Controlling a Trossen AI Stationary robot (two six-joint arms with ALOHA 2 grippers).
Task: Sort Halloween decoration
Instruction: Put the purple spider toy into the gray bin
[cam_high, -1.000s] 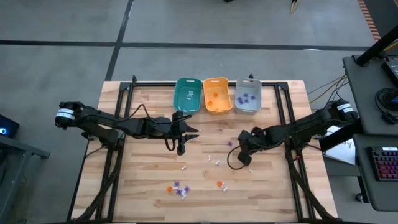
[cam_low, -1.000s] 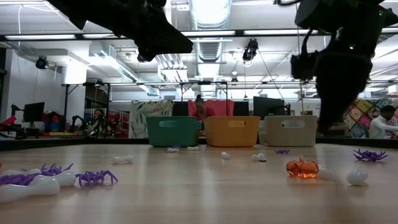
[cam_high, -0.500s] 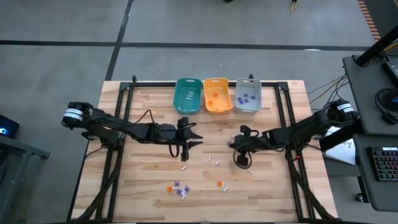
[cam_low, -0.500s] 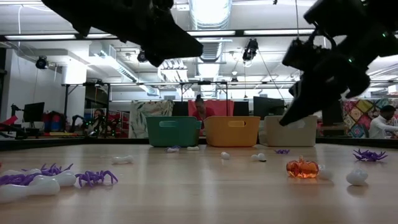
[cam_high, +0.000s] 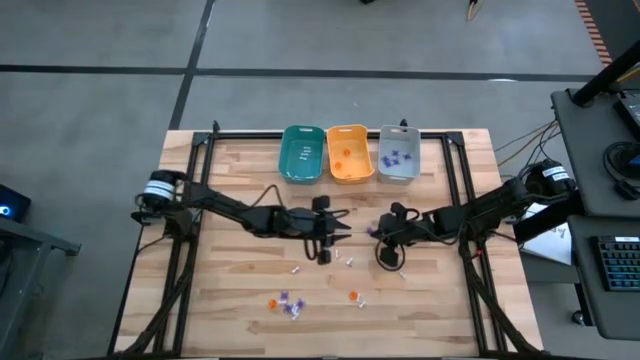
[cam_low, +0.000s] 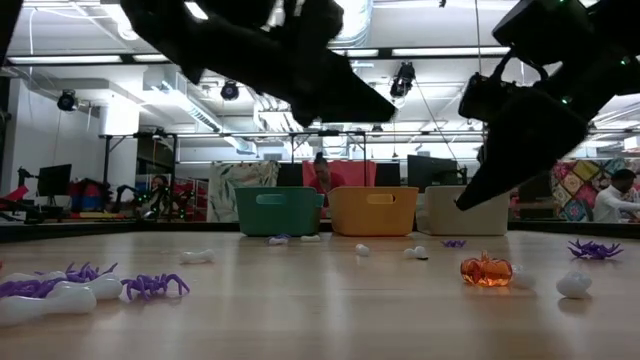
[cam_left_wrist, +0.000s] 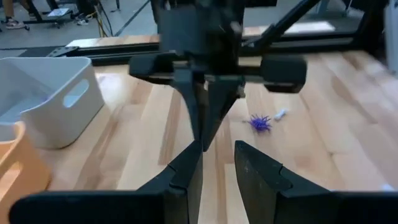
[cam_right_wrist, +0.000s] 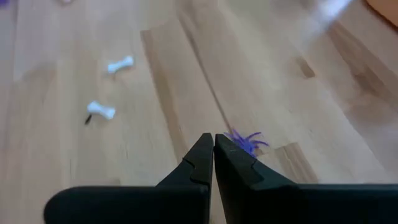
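Observation:
Tiny trinkets lie scattered on the wooden table: white bones (cam_high: 345, 258), orange pumpkins (cam_high: 353, 295) and purple spiders (cam_high: 289, 304). One purple spider (cam_right_wrist: 247, 142) lies flat right beside my right gripper (cam_right_wrist: 213, 140), which is shut and slants down at mid-table (cam_high: 377, 233); I cannot tell if it touches the spider. My left gripper (cam_left_wrist: 217, 167) is open by a narrow gap. It hovers just left of the right one (cam_high: 345, 233) and faces it. Another spider (cam_left_wrist: 260, 122) and a bone (cam_left_wrist: 281, 114) show past it.
A teal bin (cam_high: 302, 153), an orange bin (cam_high: 349, 152) and a grey bin (cam_high: 398, 153) stand in a row at the far edge, with trinkets inside. A pumpkin (cam_low: 486, 270) and spiders (cam_low: 155, 286) lie near the table's near edge. Black frame rails run along both sides.
My left arm has reached toward the table's right, from below the teal bin to mid-table, close to the right gripper. My right gripper has moved a little left and tipped to slant more.

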